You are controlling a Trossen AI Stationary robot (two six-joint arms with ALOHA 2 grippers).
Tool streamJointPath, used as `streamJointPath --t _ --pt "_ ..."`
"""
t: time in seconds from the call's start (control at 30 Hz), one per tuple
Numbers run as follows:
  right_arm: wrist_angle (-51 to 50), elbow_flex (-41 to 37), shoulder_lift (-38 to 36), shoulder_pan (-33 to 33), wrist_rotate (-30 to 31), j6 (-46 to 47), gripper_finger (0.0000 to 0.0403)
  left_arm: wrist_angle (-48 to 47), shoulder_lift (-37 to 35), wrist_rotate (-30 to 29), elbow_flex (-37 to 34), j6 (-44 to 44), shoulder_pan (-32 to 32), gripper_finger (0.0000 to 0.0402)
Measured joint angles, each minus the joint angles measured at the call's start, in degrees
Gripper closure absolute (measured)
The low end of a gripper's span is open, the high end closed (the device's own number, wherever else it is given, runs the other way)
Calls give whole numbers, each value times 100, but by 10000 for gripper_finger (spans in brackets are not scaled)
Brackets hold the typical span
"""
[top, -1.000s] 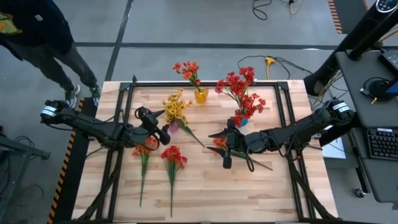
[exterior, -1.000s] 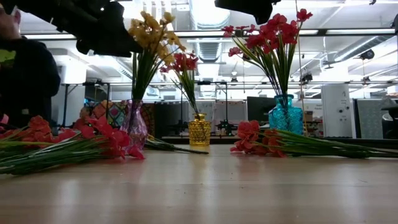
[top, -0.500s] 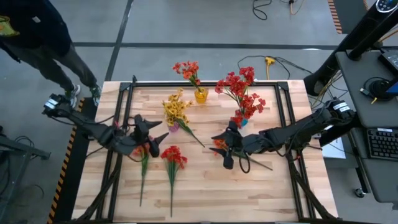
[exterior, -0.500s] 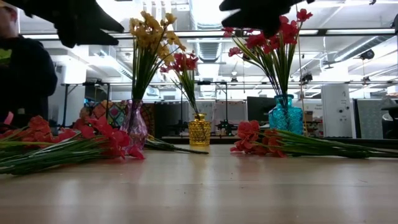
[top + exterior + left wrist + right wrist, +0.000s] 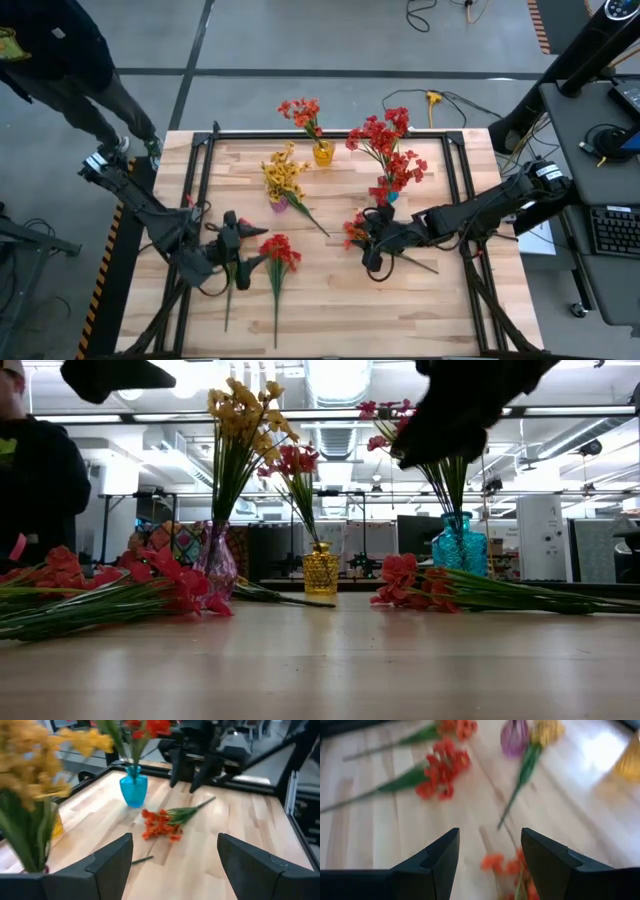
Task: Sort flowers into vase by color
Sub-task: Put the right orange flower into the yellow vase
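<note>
Three loose flowers lie flat on the wooden table, two stems pointing toward the near edge and the third to the right, so each can be taken low on its stem.

Left side: left gripper is held high over the orange-red spray; its fingers stand wide apart with nothing between them. Judgement: still too high for a stem pick, not yet closed. Just beside it lies the red spray, untouched.

Centre: purple vase holds the yellow flowers, with one stem trailing out onto the table beside it. Yellow vase at the far edge holds a small red bunch.

Right side: blue vase carries the largest red bunch, so sorting is partly done. Right gripper is still well above the third loose spray; its fingers are parted with a clear gap, the blossoms showing between them. No grip evident. Stem runs out under the right arm.
</note>
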Motion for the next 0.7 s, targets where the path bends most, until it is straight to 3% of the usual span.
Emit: streamJointPath --t 0.37,0.57,0.7 --pt "-1870 0 0 39 -487 1187 197 -1475 1026 195 1206 -213 -80 129" --pt "-2407 -46 97 190 -805 866 196 -2036 1454 258 1590 -381 -82 129" --pt "-2538 -81 160 340 -777 613 174 -2111 1578 267 1621 -382 -80 129"
